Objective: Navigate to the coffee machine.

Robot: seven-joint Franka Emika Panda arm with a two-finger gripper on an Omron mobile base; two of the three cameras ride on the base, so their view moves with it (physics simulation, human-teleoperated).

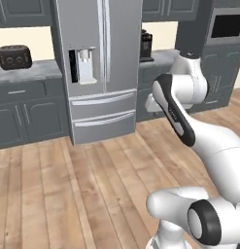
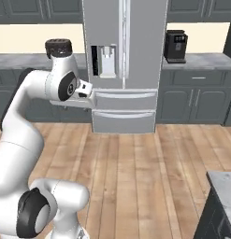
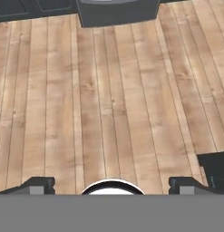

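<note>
Dark finger tips of the end effector (image 3: 111, 183) stand wide apart at the bottom of the hand view, holding nothing and touching nothing, with bare plank floor (image 3: 109, 99) between and beyond them. At the top of that view sits the dark lower edge of the refrigerator (image 3: 118, 11).

The right base view shows the coffee machine (image 2: 175, 46) in full: a tall black box on the grey counter (image 2: 201, 60) just right of the stainless refrigerator (image 2: 124, 60), against the cream wall. In the left base view the coffee machine (image 1: 146, 46) is only a dark sliver beside the refrigerator (image 1: 99, 68), partly cut off by its side. That view adds a squat black toaster (image 1: 14, 57) on the counter (image 1: 29, 72) left of the refrigerator, and a built-in microwave (image 1: 227, 26) well to the right of it. The right base view shows the corner of a grey-topped island (image 2: 222, 186) at lower right.

Light wood planks cover the floor, dark grey cabinets (image 2: 196, 102) run under the counters, and the refrigerator has a water dispenser (image 2: 106, 60) in its left door.
</note>
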